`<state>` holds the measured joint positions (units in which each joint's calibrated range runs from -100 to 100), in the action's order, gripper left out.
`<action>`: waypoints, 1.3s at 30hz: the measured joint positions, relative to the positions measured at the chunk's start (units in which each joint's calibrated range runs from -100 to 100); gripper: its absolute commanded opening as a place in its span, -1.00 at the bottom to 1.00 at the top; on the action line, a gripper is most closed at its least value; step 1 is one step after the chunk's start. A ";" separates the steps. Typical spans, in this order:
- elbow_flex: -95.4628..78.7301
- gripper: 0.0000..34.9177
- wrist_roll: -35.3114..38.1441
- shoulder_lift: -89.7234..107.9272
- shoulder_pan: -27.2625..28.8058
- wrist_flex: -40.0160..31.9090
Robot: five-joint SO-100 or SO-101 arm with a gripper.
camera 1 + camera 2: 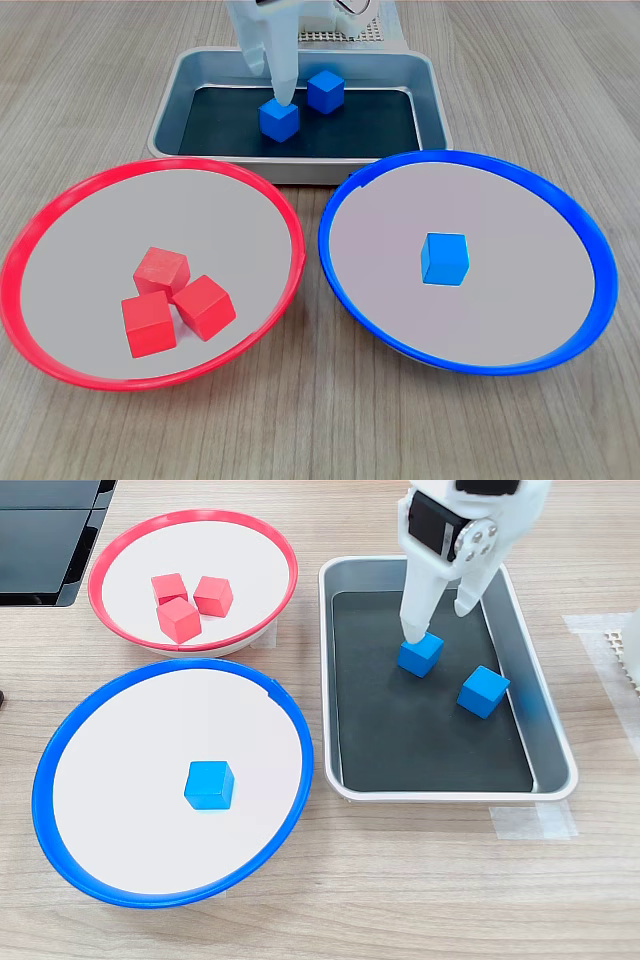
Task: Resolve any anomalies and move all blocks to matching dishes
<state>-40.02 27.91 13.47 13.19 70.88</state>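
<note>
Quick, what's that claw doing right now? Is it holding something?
Gripper: open, fingers down around a blue block in the tray, not yet clamped on it.

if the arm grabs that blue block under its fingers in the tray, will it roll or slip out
Rolling seems unlikely: the blue block is a flat-faced cube sitting flat on the tray's black floor. Its matte, parallel sides probably give the fingers fair purchase, and it looks rigid. It is small, so an off-centre squeeze might twist it or skid it across the floor.

White plastic arm with a tapering pincer (438,625).
A black motor block sits behind a round screwed hub above its two pointed fingers (415,605).
</note>
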 measured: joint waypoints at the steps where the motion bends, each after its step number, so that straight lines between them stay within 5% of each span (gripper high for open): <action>1: -0.18 0.05 0.20 0.00 -0.27 -0.98; 14: -2.45 -0.16 7.67 -4.35 -2.12 -7.75; 16: -3.72 -0.36 8.30 -4.52 -2.12 -9.54; 18: -3.81 -0.98 8.74 -4.86 -2.30 -9.79; 25: -1.00 -0.98 7.33 -5.12 -5.31 -7.26; 32: 27.59 -0.98 -9.43 -11.85 -16.81 -0.90; 39: 43.38 -0.98 -16.21 -23.96 -22.21 -12.72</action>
<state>3.36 11.70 -10.49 -9.03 58.16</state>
